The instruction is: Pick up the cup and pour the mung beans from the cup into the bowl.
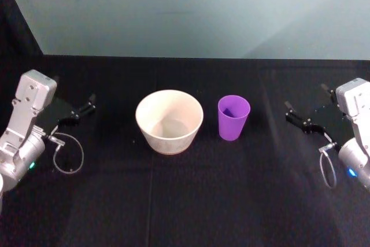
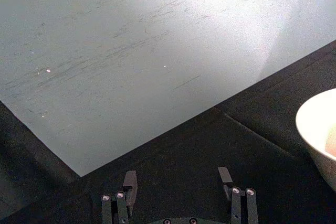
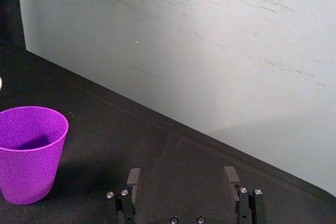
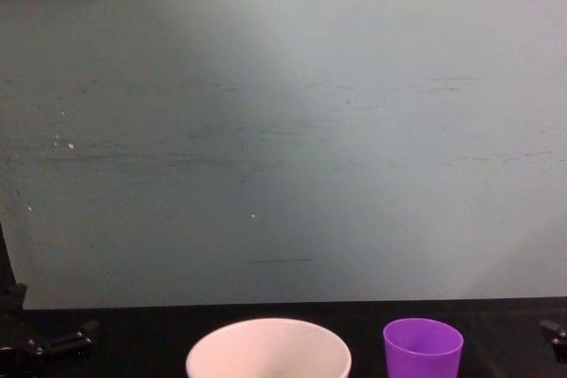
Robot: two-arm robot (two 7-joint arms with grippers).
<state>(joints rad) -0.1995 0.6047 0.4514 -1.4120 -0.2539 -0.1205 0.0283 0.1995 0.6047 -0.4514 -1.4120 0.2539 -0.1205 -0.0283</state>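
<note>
Right arm's call: upright purple cup (image 1: 233, 118) stands clear to the left of my wide-spread right fingers (image 3: 133, 178); bowl (image 1: 167, 140) stands clear to the right of the equally wide left fingers (image 2: 129, 182).

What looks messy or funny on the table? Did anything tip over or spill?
Nothing stands out. The cup stands upright beside the bowl, close to it but not touching, and no beans lie on the black table. The left gripper and right gripper are open, out to the sides.
</note>
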